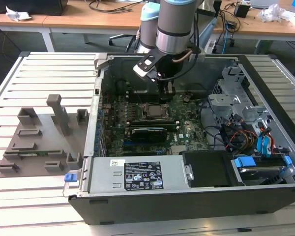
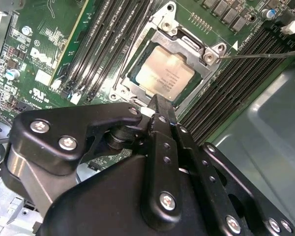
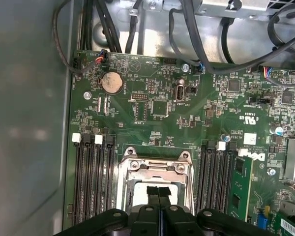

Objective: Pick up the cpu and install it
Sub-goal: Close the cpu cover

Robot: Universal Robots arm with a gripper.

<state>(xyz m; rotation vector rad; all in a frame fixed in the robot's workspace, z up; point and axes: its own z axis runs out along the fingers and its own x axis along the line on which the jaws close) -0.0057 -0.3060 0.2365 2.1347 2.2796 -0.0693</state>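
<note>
Exterior view, starting from its left: a grey holder stood on the slatted desk, right beside the open computer case. Toward the middle, the claw hung inside the case over the motherboard, near the cpu.

In the second wrist view the cpu lay flat and square within the socket frame, with its silvery top uncovered.

In the first wrist view the claw had its tips pressed together with only a thin seam between them, pinching nothing.

By my judgement the picking up and setting in were done. Whether the frame was latched down over the chip I could not tell, so the locking may not have been finished.
</note>
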